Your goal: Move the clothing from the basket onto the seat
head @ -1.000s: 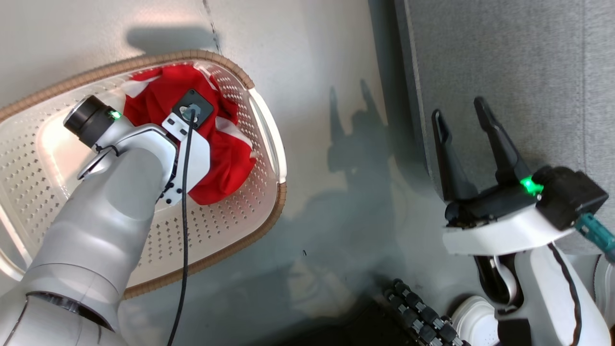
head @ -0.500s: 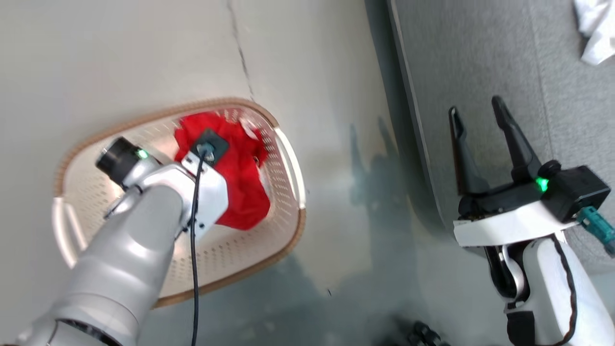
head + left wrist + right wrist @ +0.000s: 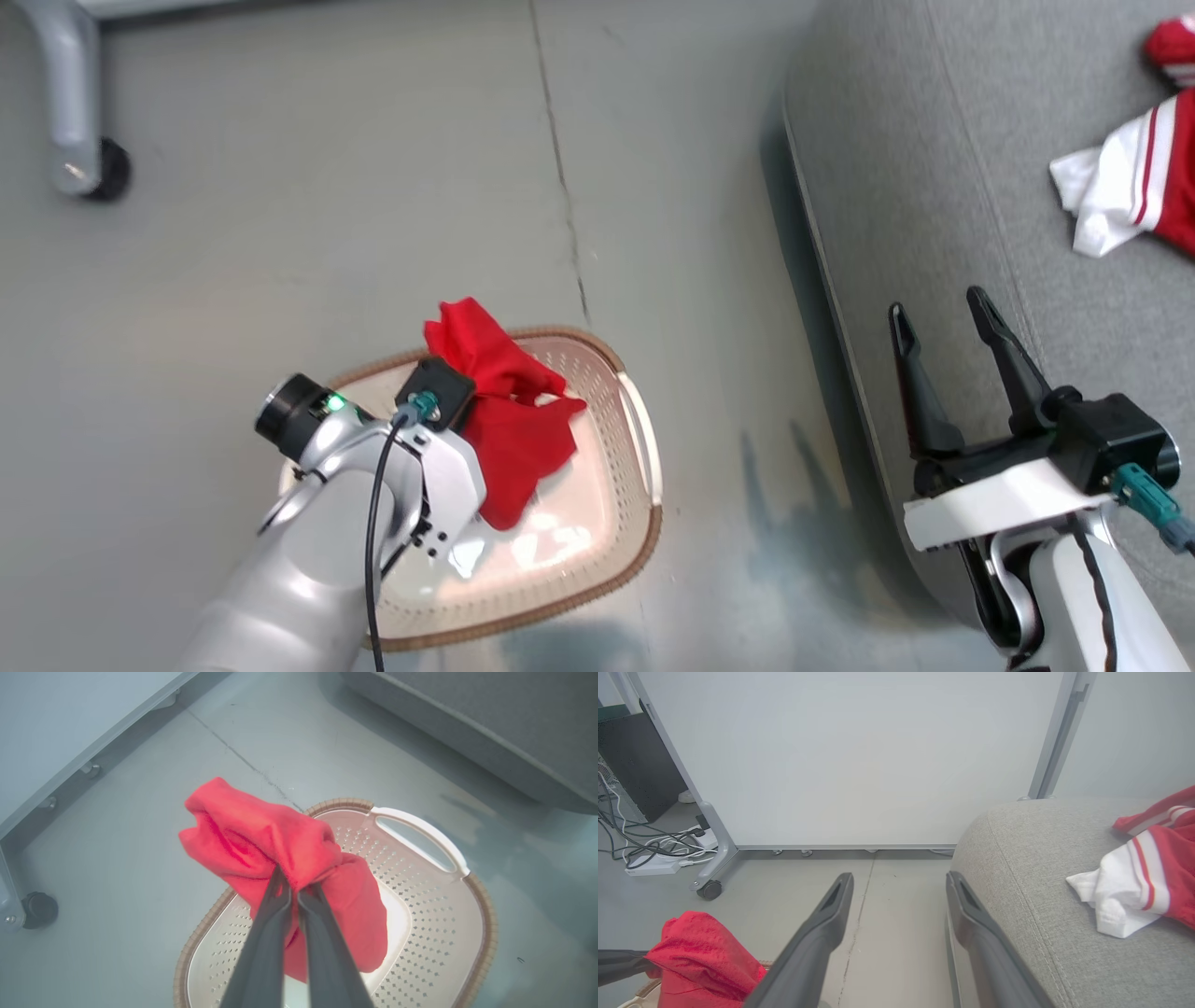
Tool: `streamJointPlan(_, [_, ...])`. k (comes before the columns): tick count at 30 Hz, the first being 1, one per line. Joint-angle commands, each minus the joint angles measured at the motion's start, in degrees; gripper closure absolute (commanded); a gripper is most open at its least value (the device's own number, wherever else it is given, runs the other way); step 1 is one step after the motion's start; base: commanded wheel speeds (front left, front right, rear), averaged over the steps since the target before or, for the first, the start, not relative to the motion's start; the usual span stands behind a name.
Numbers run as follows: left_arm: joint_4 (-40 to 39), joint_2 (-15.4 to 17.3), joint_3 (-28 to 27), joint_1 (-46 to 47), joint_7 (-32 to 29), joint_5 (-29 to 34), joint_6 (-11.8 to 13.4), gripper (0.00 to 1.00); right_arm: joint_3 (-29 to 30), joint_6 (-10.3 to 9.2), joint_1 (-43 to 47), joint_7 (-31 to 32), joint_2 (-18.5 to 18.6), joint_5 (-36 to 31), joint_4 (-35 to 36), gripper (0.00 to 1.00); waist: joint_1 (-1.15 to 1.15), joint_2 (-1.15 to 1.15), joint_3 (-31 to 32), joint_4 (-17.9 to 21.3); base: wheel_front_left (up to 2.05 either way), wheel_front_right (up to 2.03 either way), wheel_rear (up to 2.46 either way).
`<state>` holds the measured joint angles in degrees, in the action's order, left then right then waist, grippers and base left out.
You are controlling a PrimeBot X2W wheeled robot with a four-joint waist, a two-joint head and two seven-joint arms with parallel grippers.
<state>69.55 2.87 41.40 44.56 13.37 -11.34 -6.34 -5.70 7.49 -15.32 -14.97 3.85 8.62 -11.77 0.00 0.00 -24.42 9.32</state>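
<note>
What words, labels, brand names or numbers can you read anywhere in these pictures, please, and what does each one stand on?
No text is legible.
Red garment in the left gripper: plain fabric, no lettering facing the cameras.
Red-and-white garment on the seat: stripes, no letters.
Basket: its visible rim and walls bear no writing.
White power strip on the floor: any marking is too small to read.
</note>
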Motion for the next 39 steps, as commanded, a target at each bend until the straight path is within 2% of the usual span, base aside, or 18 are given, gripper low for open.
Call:
streamJointPlan(1, [-1.03, 0.11, 0.04, -1.35, 0.57, -1.07, -0.06, 1.0, 0.55, 0.01, 0.96, -0.14, 0.67, 0.31, -0.03, 0.0, 0.0, 0.0, 5.97, -3.46, 0.0, 0.0, 0.0])
streamJointPlan(10, [-13.23, 0.09, -1.66, -5.02, 1.9, -9.03, 3.28, 1.0, 0.74, 0.01, 5.67, -0.14, 1.77, 0.91, -0.41, 0.0, 0.0, 0.0, 14.32, -6.92, 0.0, 0.0, 0.0])
streamJointPlan(11, [-19.25, 0.09, -4.08, -6.35, 1.88, -9.97, 5.03, 1.0, 0.35, 0.01, 6.72, -0.14, 2.16, 1.17, -0.78, 0.0, 0.0, 0.0, 16.49, -7.16, 0.0, 0.0, 0.0])
streamJointPlan(17, [-35.59, 0.94, -13.13, -10.19, 1.88, -8.68, 7.23, 1.0, -0.25, 0.01, 7.92, -0.14, 2.21, 1.48, -1.0, 0.0, 0.0, 0.0, 19.19, -6.9, 0.0, 0.0, 0.0])
streamJointPlan(21, [-46.07, 0.74, -19.2, -13.15, 1.89, -7.5, 6.8, 1.0, -0.76, 0.01, 8.94, -0.14, 2.07, 1.64, -1.11, 0.0, 0.0, 0.0, 20.12, -6.53, 0.0, 0.0, 0.0])
streamJointPlan(27, [-59.59, 0.18, -25.87, -16.97, 1.82, -7.78, 4.72, 1.0, -1.36, 0.01, 9.29, -0.14, 2.38, 1.98, -1.24, 0.0, 0.0, 0.0, 20.93, -5.85, 0.0, 0.0, 0.0])
streamJointPlan(28, [-59.59, 0.18, -25.87, -16.97, 1.82, -7.78, 4.72, 1.0, -1.36, 0.01, 9.29, -0.14, 2.38, 1.98, -1.24, 0.0, 0.0, 0.0, 20.93, -5.85, 0.0, 0.0, 0.0])
streamJointPlan(31, [-66.68, 0.09, -25.27, -18.87, 1.81, -9.98, 4.33, 1.0, -1.26, 0.01, 9.4, -0.14, 2.36, 2.1, -1.11, 0.0, 0.0, 0.0, 21.02, -5.58, 0.0, 0.0, 0.0])
streamJointPlan(39, [-69.51, 0.12, -20.01, -20.38, 1.79, -11.63, 3.78, 1.0, -1.13, 0.01, 9.43, -0.15, 1.85, 1.97, -0.92, 0.0, 0.0, 0.0, 20.86, -5.46, 0.0, 0.0, 0.0])
